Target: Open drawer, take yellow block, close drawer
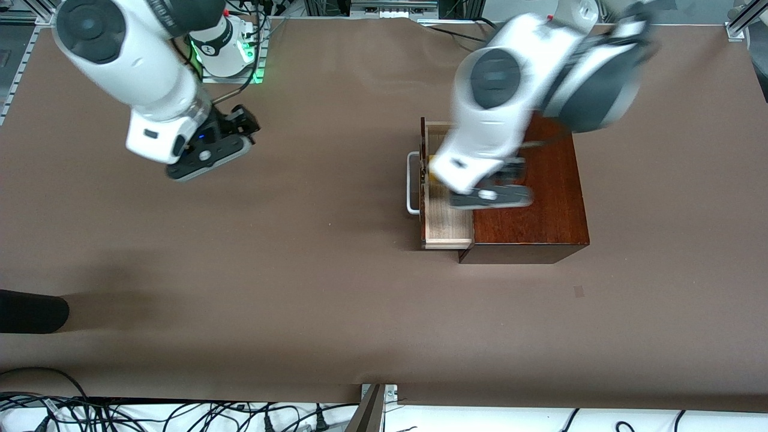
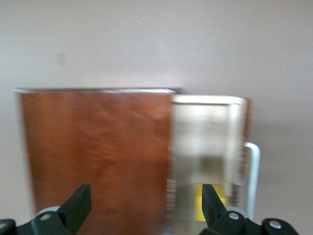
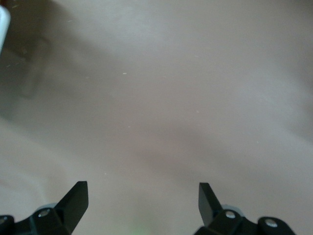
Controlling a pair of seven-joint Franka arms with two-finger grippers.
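The dark mahogany box (image 1: 528,198) stands toward the left arm's end of the table. Its drawer (image 1: 447,225) is pulled out toward the right arm's end, showing the pale wood tray (image 2: 200,132) and the white handle (image 1: 413,183). The yellow block (image 2: 199,203) lies in the tray close to the drawer front, and only a sliver of it (image 1: 431,161) shows past the arm. My left gripper (image 2: 145,196) hangs open over the box top and the tray, blurred by motion, with one finger (image 2: 210,200) in front of the block. My right gripper (image 3: 142,191) is open over bare table.
The right arm (image 1: 150,90) moves near its green-lit base (image 1: 231,48). A dark rounded object (image 1: 30,311) pokes in at the table's edge at the right arm's end, nearer to the front camera. Cables (image 1: 180,414) run along the near edge.
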